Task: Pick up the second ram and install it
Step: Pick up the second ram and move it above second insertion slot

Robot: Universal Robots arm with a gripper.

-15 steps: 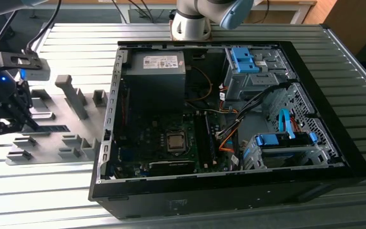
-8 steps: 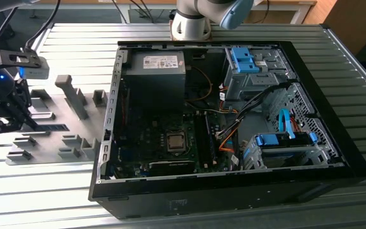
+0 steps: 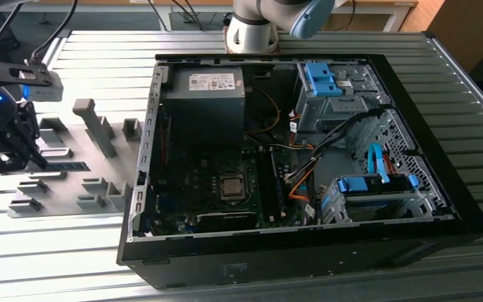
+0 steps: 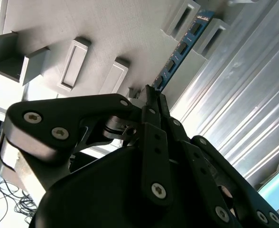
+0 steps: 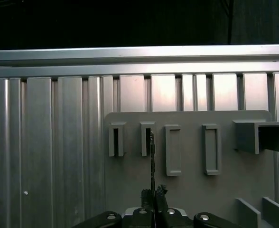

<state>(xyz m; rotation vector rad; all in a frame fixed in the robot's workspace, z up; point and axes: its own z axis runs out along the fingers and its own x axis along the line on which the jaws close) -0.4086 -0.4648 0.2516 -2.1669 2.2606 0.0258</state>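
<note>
Step in hand: the pick-up. I judge the grasp made and the lift done.
Fingers: in the second wrist view the fingers (image 4: 154, 128) of the gripper (image 4: 151, 91) look drawn together, clamped on the near end of the ram stick (image 4: 180, 50).
Ram stick: it is held on edge above the grey plate (image 5: 191, 190), its far end clear of the slotted blocks (image 5: 146, 138). It sits at the exterior view's left, at mid height.
Computer case: the case (image 3: 309, 157) lies open across the centre and the exterior view's right, well apart from the stick. It rests on the ribbed bench (image 3: 82, 264).
Next move calls for: in my judgement, a carry over to the case, and a firm grip on the thin edge.
</note>
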